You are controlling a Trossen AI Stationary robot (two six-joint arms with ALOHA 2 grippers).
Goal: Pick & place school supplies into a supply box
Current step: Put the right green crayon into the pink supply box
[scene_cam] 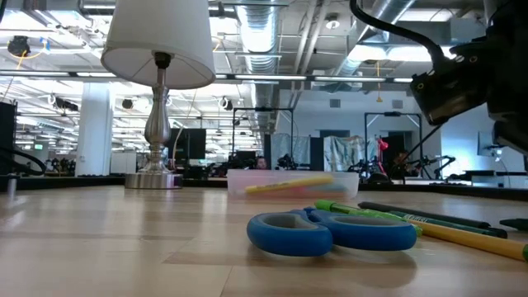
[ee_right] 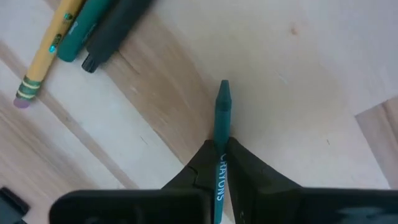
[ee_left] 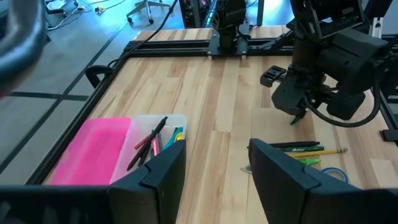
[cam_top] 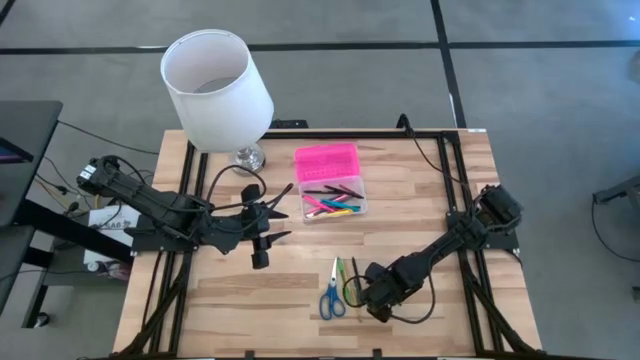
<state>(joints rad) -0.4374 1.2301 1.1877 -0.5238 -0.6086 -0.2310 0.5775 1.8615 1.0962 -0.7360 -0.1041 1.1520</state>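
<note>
**Supply box sitting open mid-bench, right hand clamping a teal crayon near the front edge**

The supply box [cam_top: 333,195] is lying open at the bench's [cam_top: 420,200] middle, its pink lid [cam_top: 326,160] folded toward the far side and several pens filling the clear base. Bare wood is stretching between the box and the near edge. There the blue scissors [cam_top: 332,298], a green marker [scene_cam: 388,217] and a yellow pencil [ee_right: 48,55] are lying close together. The right hand [cam_top: 378,297] is hanging just right of them, clenched on a teal crayon [ee_right: 221,124] whose tip is pointing at open wood. The left hand [cam_top: 272,213] is waiting released, left of the box. A white lamp [cam_top: 215,85] is crowding the far left corner.
</note>
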